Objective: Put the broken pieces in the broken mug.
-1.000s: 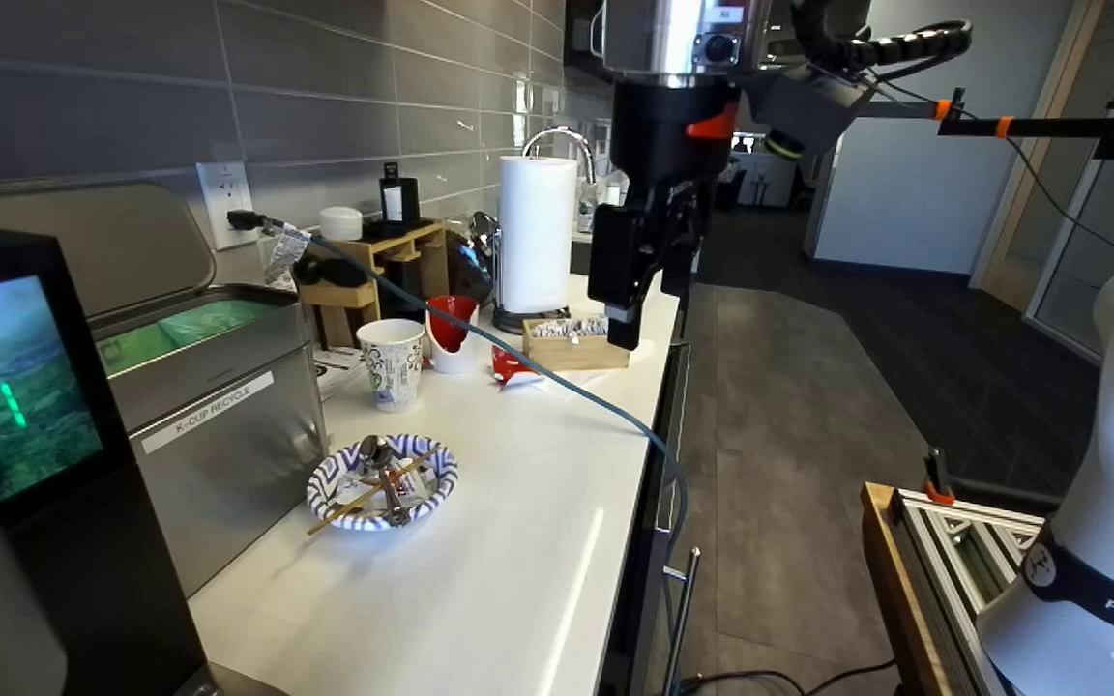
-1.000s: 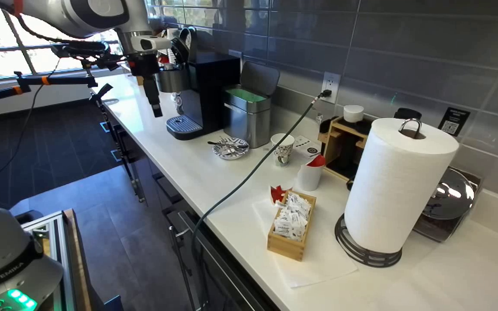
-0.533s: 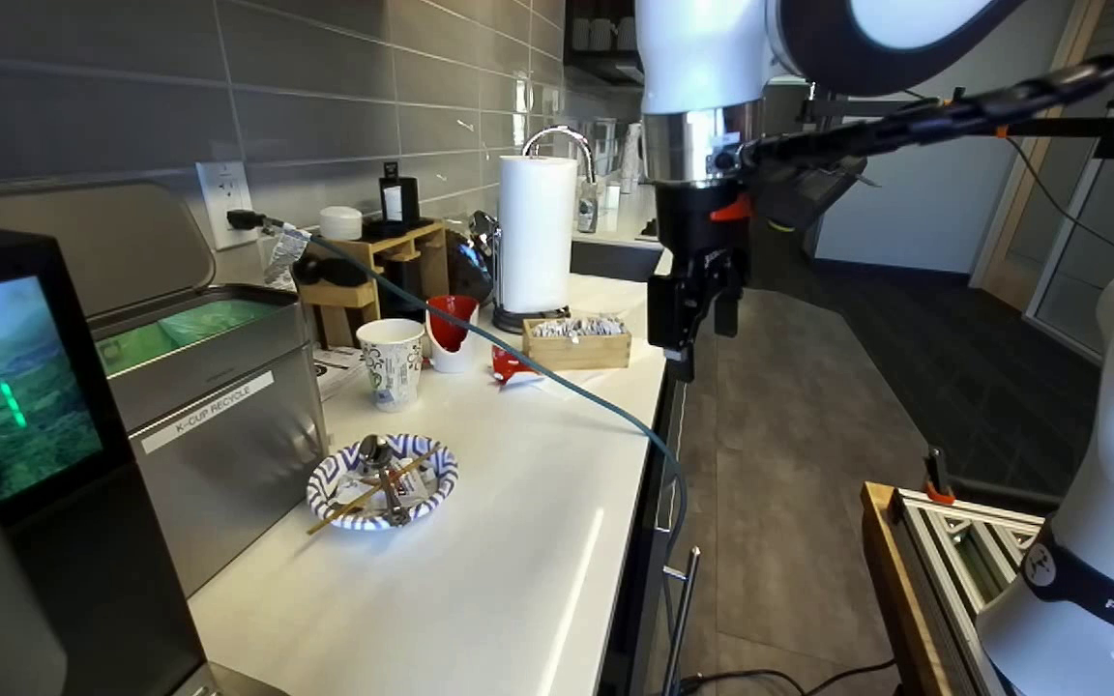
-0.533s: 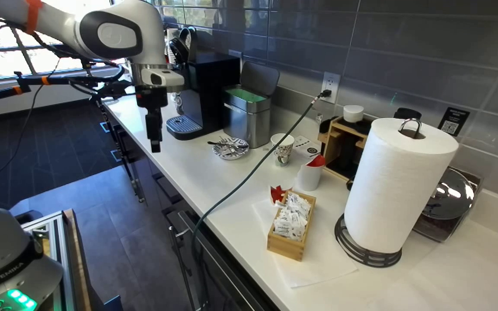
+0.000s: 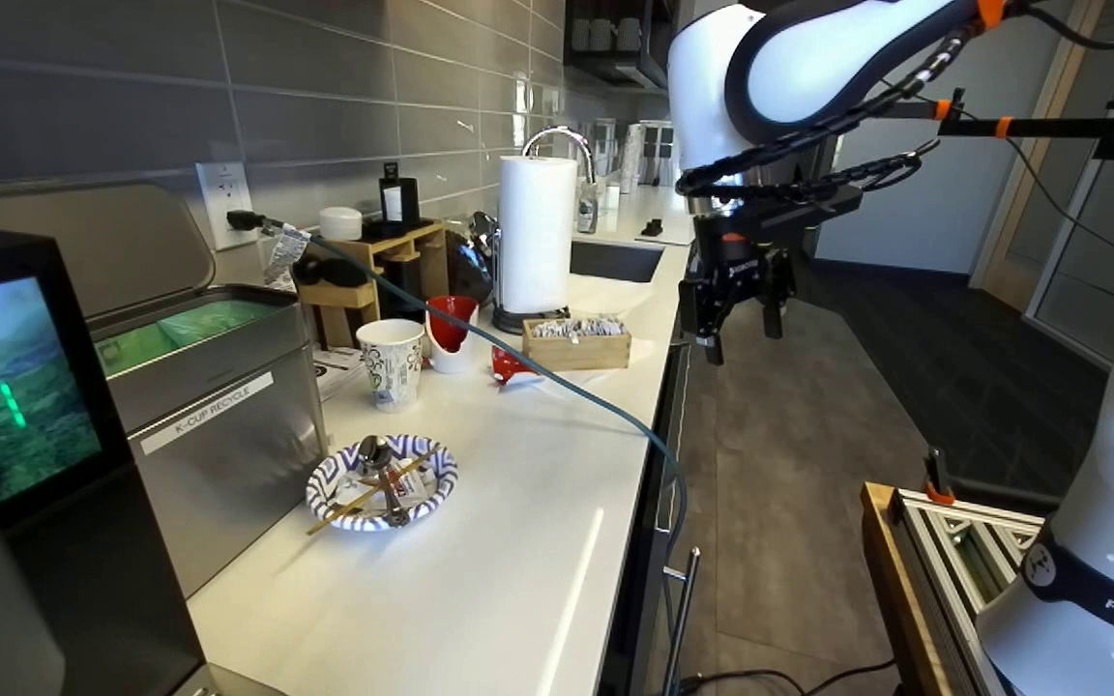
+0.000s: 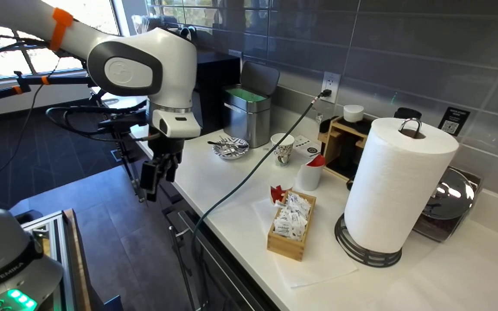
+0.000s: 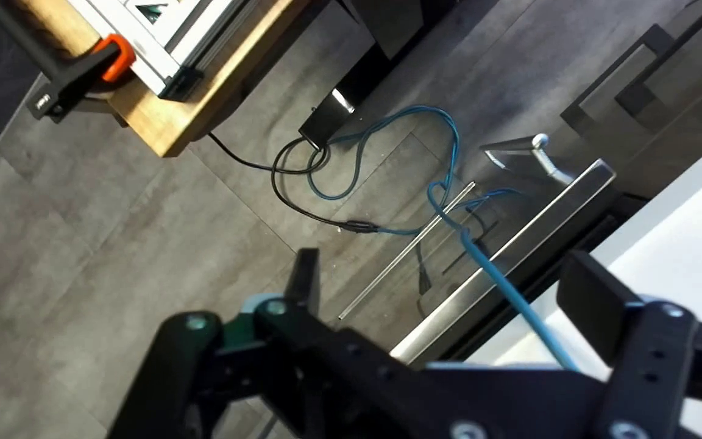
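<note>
**State.** The gripper [image 7: 450, 291] is spread and holds nothing. It hangs by the edge of the counter [image 5: 480, 590].

**Location.** One red shard [image 6: 278, 194] shows clearly, on the counter just beside the far left corner of the box [image 6: 285, 247] in an exterior view; contact with the box cannot be told, nor can the number of shards. The mug [image 6: 310, 178] stands upright near it, farther to the right, broken rim up. The wrist view shows neither.

**Step in hand (judged):** approach to the shard.

1. Raise the gripper over the cable [image 7: 506, 288], which crosses between it and the shard. A snag could drag the cable.
2. Turn the fingers [image 7: 593, 302] so that neither lands on the box.
3. Descend vertically with the shard between the fingers; stop just short of the counter.
4. Close slowly. The glossy surface will probably slip under an off-centre pinch.
5. Lift clear of the mug's rim before moving across. Release only with the shard inside the opening; a knock could tip the mug.
</note>
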